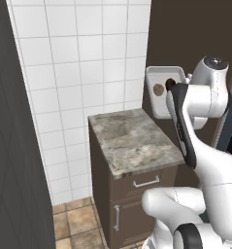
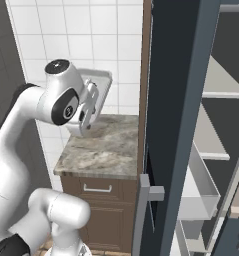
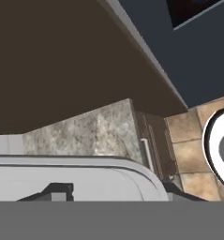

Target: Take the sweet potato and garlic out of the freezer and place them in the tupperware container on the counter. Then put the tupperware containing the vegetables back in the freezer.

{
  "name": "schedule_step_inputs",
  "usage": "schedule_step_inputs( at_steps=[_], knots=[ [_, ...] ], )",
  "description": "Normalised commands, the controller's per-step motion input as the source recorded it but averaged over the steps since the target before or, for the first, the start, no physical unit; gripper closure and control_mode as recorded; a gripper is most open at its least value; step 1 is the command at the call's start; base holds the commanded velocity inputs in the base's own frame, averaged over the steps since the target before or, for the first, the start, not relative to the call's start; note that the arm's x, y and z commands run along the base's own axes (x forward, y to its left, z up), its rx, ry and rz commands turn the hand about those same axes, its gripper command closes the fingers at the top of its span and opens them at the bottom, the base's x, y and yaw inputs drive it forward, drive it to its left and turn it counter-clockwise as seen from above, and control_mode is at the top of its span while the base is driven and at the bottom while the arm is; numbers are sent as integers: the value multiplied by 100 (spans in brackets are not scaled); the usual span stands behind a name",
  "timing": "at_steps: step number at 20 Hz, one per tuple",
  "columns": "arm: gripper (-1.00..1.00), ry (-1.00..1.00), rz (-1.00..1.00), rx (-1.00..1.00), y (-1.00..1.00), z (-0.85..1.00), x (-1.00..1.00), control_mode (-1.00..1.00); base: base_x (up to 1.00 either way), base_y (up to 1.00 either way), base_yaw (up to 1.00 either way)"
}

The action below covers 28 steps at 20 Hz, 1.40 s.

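My pincer (image 2: 91, 107) is clamped on the rim of the tupperware container (image 1: 158, 95), which I hold up in the air above the counter (image 1: 132, 141), tipped steeply so its open face looks toward the left base camera. In the right base view my fingers (image 2: 92, 100) sit against the tray's edge; from my hand camera the pale rim (image 3: 85, 166) runs right across under my fingertips.

Inside the tray, the garlic (image 1: 158, 89) shows as a small olive-tan lump, and just beside it a darker shape that I take to be the sweet potato (image 1: 170, 83), partly behind my wrist. Both seem to stay in despite the tilt.

So, as I judge it, the loading is done: the vegetables are in the tray and the tray is off the counter. What is left is carrying it to the freezer (image 2: 181, 100), whose door stands open to my right with shelves (image 2: 221, 95) and white door bins (image 2: 203, 190) showing, and setting it down inside.
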Motion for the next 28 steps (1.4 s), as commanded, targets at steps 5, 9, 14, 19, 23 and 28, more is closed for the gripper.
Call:
schedule_step_inputs(
  at_steps=[5, 9, 14, 19, 23, 28],
  knots=[
    [100, 0, 3, -1, 2, 27, -57, -100, 0, 0, 0],
    [100, 0, 6, -1, 5, 5, -40, -100, 0, 0, 0],
    [100, -1, 3, -2, 6, 3, -39, -100, 0, 0, 0],
    [100, 3, 1, 0, 4, 0, -3, -100, 0, 0, 0],
    [100, 2, 0, 0, 1, 0, 9, -100, 0, 0, 0],
    [100, 3, 0, 0, 1, 0, 4, -100, 0, 0, 0]
  ],
)
